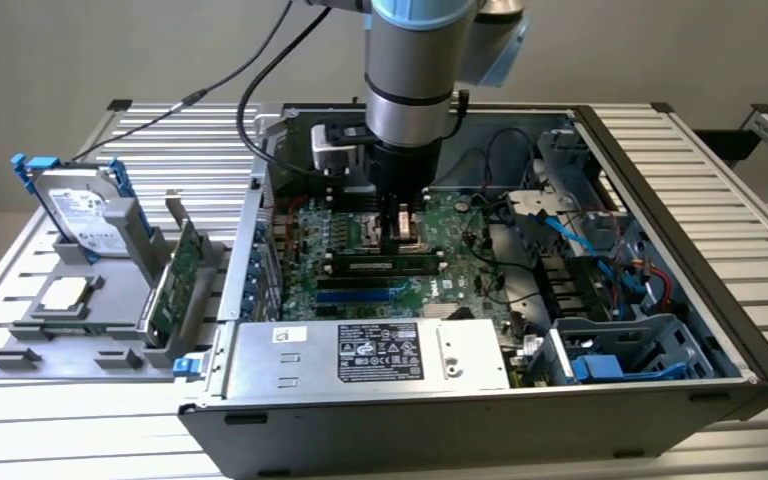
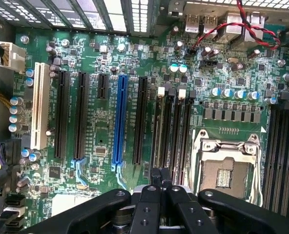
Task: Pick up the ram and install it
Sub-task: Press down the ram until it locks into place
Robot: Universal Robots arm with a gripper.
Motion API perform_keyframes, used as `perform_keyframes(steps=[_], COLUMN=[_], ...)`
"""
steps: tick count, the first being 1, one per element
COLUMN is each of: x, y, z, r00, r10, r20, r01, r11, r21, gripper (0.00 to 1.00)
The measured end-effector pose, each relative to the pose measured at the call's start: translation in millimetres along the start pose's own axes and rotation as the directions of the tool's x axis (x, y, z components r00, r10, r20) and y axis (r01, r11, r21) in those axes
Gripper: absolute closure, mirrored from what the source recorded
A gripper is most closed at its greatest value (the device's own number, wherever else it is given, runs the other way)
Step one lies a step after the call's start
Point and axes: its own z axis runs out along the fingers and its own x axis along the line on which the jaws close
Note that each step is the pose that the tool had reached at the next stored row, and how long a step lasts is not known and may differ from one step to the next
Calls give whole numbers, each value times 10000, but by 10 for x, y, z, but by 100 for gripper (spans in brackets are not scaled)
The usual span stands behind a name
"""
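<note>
An open computer case sits on the slatted bench. Inside, above the motherboard, the fingers are pressed together, holding nothing. The ram lies seated in a slot just below them, beside the CPU socket.

So the open PC case sits on the bench, motherboard inside it. The ram lies on the board just in front of the gripper. Holder tray with hard drive is off to the exterior view's left.
</note>
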Motion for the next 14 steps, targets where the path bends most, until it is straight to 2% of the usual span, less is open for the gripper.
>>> perform_keyframes(steps=[2,14], x=[5,10], y=[0,8], z=[6,124], r00=[9999,9982], r10=[113,579], r20=[-6,-165], r01=[-113,-579], r11=[9999,9983], r21=[1,1], gripper=[89,89])
